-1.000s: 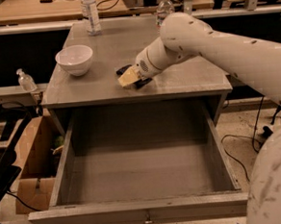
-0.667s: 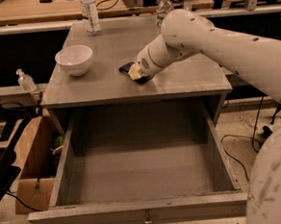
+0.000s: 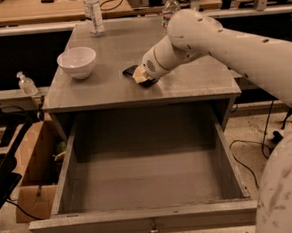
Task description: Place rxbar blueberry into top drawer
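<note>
The rxbar blueberry (image 3: pixel 130 70) lies flat on the grey countertop (image 3: pixel 194 82), and its dark navy ends show on both sides of the gripper. My gripper (image 3: pixel 141 76) is down on the bar, right of the white bowl (image 3: pixel 76 62); the arm reaches in from the right. The top drawer (image 3: pixel 65 174) is pulled wide open below the countertop, with a plain grey inside and nothing in it. Its small metal knob (image 3: pixel 154 231) shows on the front panel.
Two clear water bottles (image 3: pixel 93 14) (image 3: pixel 170 6) stand at the back of the countertop. A cardboard box (image 3: pixel 33 181) and a small bottle (image 3: pixel 27 84) are to the left of the cabinet. Cables (image 3: pixel 249 156) lie on the floor at the right.
My gripper has stayed in place on the countertop, over the bar. The drawer and bowl have not moved.
</note>
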{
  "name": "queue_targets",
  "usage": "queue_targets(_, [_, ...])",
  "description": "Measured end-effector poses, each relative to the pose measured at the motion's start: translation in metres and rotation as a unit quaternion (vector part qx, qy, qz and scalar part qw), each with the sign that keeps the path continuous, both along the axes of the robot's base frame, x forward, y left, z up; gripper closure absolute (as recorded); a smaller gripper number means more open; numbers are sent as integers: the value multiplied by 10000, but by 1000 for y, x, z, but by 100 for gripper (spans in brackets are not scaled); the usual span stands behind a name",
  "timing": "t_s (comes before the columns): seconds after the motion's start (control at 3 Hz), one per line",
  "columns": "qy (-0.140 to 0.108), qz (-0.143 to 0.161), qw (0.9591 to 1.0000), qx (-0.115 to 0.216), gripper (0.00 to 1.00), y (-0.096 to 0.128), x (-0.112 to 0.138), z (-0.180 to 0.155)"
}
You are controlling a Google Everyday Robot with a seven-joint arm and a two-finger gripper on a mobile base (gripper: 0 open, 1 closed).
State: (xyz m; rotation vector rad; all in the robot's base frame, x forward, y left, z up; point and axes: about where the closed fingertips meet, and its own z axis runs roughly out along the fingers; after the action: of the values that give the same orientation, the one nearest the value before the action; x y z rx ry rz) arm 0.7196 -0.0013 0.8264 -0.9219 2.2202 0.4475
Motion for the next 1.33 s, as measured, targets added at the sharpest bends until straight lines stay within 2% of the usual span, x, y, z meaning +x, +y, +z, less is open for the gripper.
queue_targets(1.33, [-1, 0, 10000, 0, 100, 0, 0, 1])
